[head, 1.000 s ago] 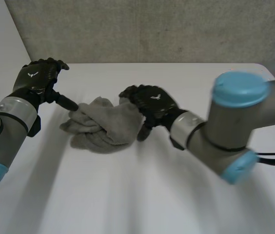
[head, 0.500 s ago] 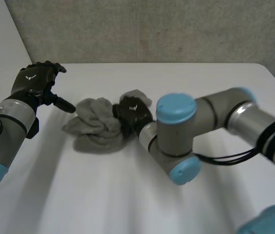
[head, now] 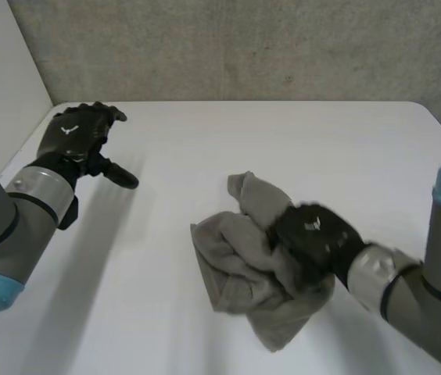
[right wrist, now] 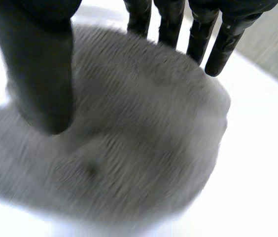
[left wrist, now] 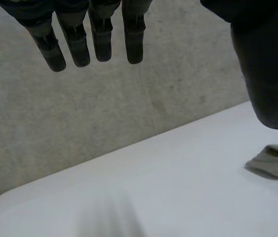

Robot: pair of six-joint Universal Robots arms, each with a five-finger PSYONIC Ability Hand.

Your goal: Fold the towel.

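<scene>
Grey towel (head: 228, 269), dragged well clear of the spread, empty left hand (head: 73, 137) and lying beneath the straight-fingered right hand (head: 314, 234), remains crumpled, so folding hasn't begun

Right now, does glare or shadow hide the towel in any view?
Head view: no, the towel is evenly lit under the right robot hand. Right wrist view: the table beside it glares white. Left wrist view: its corner is plain to see.

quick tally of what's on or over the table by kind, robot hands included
crumpled grey terry towel: 1
black robot hands: 2, the left hand and the right hand
white table: 1
total: 4
</scene>
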